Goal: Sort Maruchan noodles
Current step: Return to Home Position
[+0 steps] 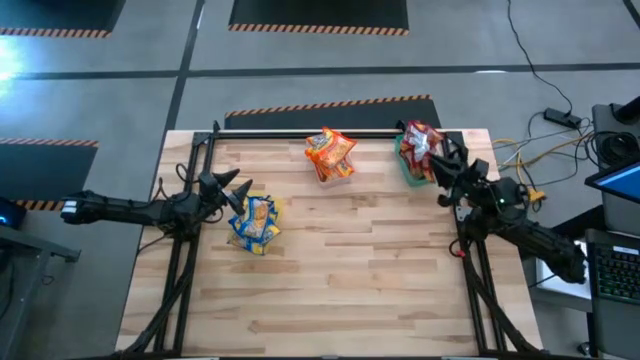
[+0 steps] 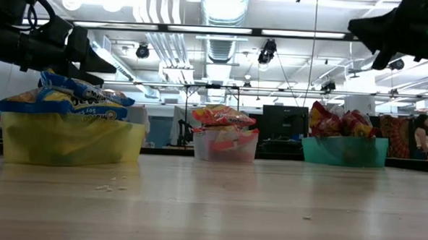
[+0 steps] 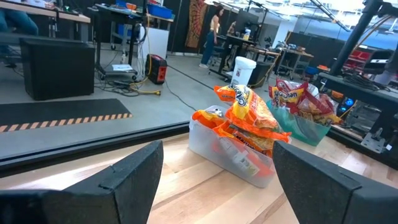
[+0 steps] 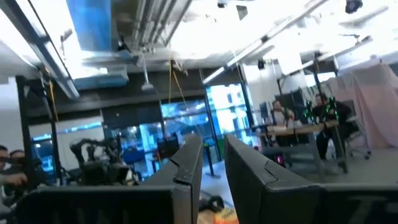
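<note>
The noodle packets lie sorted in three tubs. Yellow-and-blue packets [image 1: 253, 222] are heaped in a yellow tub [image 2: 68, 139]. Orange ones [image 1: 330, 153] fill a clear tub [image 3: 217, 146], and dark red ones [image 1: 420, 145] fill a green tub [image 2: 346, 151]. My left gripper [image 1: 236, 190] hovers open just left of and above the yellow tub, and its fingers [image 3: 134, 174] stand wide apart, holding nothing. My right gripper [image 1: 442, 162] is raised at the near right side of the green tub, tipped upward. Its fingers [image 4: 186, 168] stand a narrow gap apart and hold nothing.
The three tubs stand along the far half of the wooden table [image 1: 340, 290], whose near half is bare wood with a few crumbs [image 2: 106, 188]. A black rail [image 1: 300, 132] runs along the far edge. People stand in the room behind.
</note>
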### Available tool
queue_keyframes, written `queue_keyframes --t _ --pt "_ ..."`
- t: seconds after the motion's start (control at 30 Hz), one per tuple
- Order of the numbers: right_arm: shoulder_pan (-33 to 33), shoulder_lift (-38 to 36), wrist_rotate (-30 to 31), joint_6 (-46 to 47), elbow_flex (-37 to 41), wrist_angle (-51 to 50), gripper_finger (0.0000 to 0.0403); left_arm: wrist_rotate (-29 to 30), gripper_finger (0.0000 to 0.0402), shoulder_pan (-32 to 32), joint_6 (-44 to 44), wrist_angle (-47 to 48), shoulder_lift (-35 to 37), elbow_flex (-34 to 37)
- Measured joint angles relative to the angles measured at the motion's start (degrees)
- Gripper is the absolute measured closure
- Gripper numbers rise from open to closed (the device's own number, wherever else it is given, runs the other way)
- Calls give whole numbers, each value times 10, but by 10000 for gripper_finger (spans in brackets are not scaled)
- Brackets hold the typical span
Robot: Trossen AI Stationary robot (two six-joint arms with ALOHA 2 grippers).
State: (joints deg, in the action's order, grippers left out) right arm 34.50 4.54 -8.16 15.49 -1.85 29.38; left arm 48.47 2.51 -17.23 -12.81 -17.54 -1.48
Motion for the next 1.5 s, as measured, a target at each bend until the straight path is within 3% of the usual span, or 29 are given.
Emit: queue_keyframes --t 0.2,0.77,1.5 --pt "0 -31 1 0 0 -16 346 0 116 0 0 0 0 0" --pt "0 9 3 15 0 -17 346 0 116 0 0 0 0 0" --pt "0 9 4 15 0 -21 346 0 116 0 0 0 0 0"
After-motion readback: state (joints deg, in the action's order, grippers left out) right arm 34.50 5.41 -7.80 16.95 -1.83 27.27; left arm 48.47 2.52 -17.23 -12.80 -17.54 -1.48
